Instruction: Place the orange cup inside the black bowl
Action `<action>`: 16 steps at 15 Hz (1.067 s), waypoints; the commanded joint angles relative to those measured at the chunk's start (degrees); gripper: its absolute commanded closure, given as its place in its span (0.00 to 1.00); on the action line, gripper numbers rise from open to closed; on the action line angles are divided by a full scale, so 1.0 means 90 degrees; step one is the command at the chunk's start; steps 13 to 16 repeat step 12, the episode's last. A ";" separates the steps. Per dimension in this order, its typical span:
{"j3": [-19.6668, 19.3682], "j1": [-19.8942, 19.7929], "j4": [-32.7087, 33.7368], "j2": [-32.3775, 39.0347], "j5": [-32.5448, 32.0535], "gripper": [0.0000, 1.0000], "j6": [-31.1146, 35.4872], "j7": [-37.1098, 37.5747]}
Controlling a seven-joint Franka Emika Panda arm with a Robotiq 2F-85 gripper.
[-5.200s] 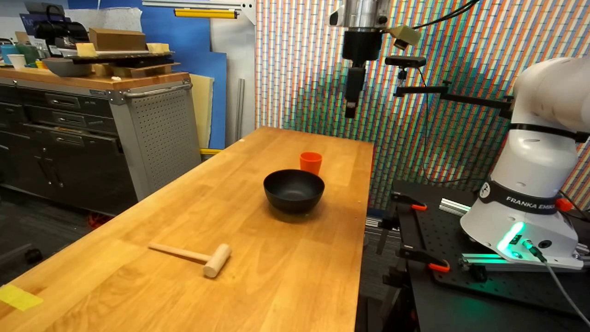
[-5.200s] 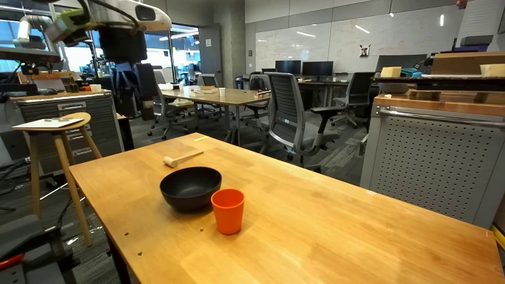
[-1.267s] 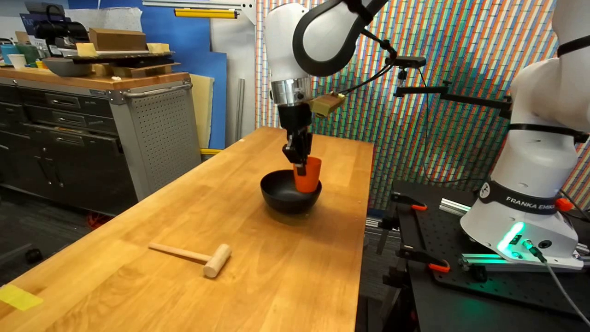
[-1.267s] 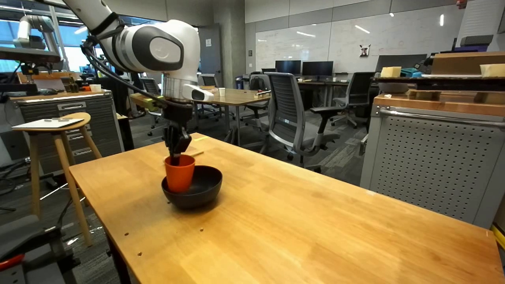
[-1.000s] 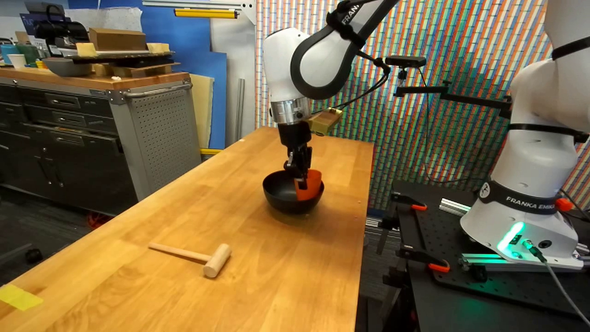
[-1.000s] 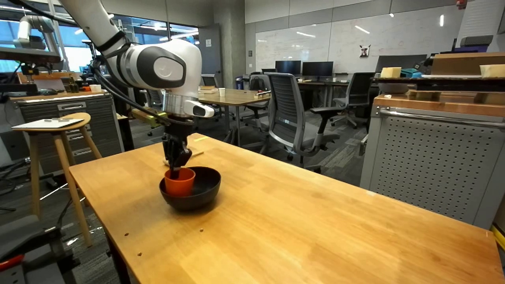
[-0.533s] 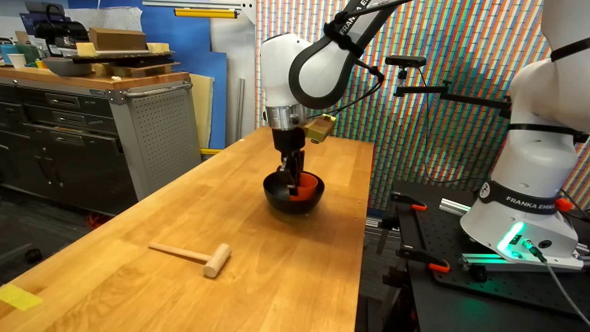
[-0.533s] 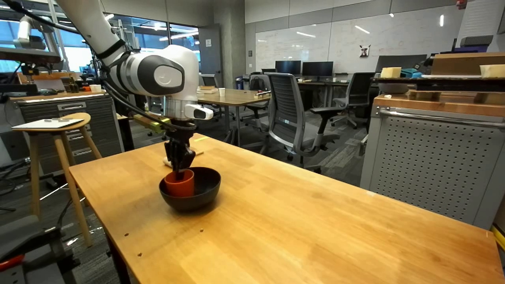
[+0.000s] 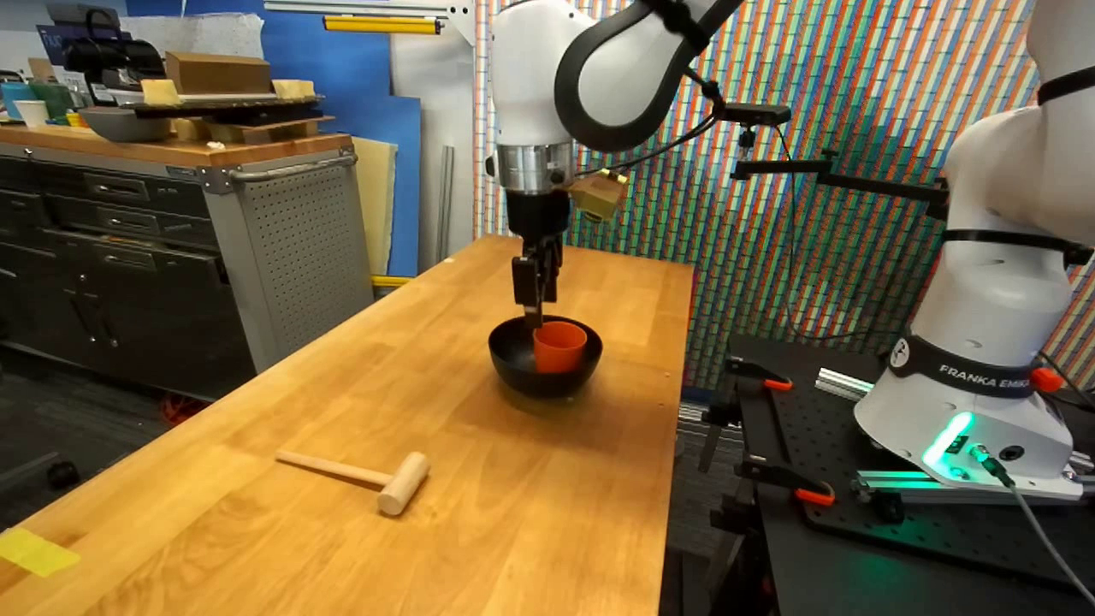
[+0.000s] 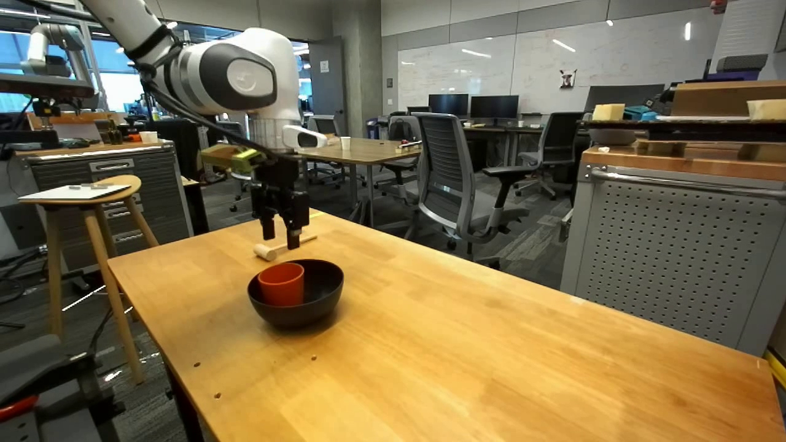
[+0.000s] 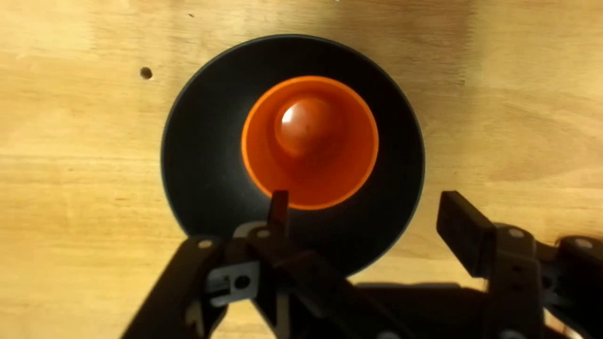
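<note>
The small orange cup [image 9: 560, 349] stands inside the black bowl [image 9: 511, 364] on the wooden table. It is upright and off toward one side of the bowl. The cup [image 10: 281, 288] and the bowl [image 10: 316, 310] show the same way in both exterior views. My gripper [image 10: 281, 239] is open and empty, and its fingertips hang above the cup and bowl, apart from the cup. In the wrist view the fingers of the gripper [image 11: 363, 201] are wide apart. There I look down into the cup [image 11: 339, 165], which is empty, inside the bowl [image 11: 207, 141].
A wooden mallet [image 9: 402, 485] lies on the table [image 9: 513, 530], away from the bowl. Yellow tape [image 9: 36, 550] marks a table corner. A camera on a bracket [image 9: 753, 114] stands near the arm. A grey cabinet [image 10: 681, 245] stands beyond the table edge.
The cup went from the table beside the bowl, held in my gripper, down into the bowl. Then my gripper opened, let it go and rose above it. The mallet has not moved.
</note>
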 commanded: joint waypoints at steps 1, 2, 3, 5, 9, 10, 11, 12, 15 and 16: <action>0.0028 -0.0041 -0.0368 -0.1355 -0.0239 0.00 -0.0588 -0.0129; 0.0043 -0.0062 -0.0377 -0.1631 -0.0188 0.00 -0.0736 -0.0170; 0.0050 -0.0077 -0.0379 -0.1908 -0.0146 0.00 -0.0914 -0.0234; 0.0036 -0.0103 -0.0371 -0.2400 -0.0055 0.00 -0.1248 -0.0375; 0.0080 -0.0128 -0.0189 -0.2468 -0.0072 0.00 -0.1538 -0.0275; 0.0079 -0.0133 -0.0220 -0.2595 -0.0065 0.00 -0.1615 -0.0294; 0.0078 -0.0134 -0.0256 -0.2656 -0.0064 0.00 -0.1626 -0.0303; 0.0078 -0.0134 -0.0285 -0.2670 -0.0063 0.00 -0.1626 -0.0307; 0.0078 -0.0134 -0.0285 -0.2670 -0.0063 0.00 -0.1626 -0.0307; 0.0078 -0.0134 -0.0285 -0.2670 -0.0063 0.00 -0.1626 -0.0307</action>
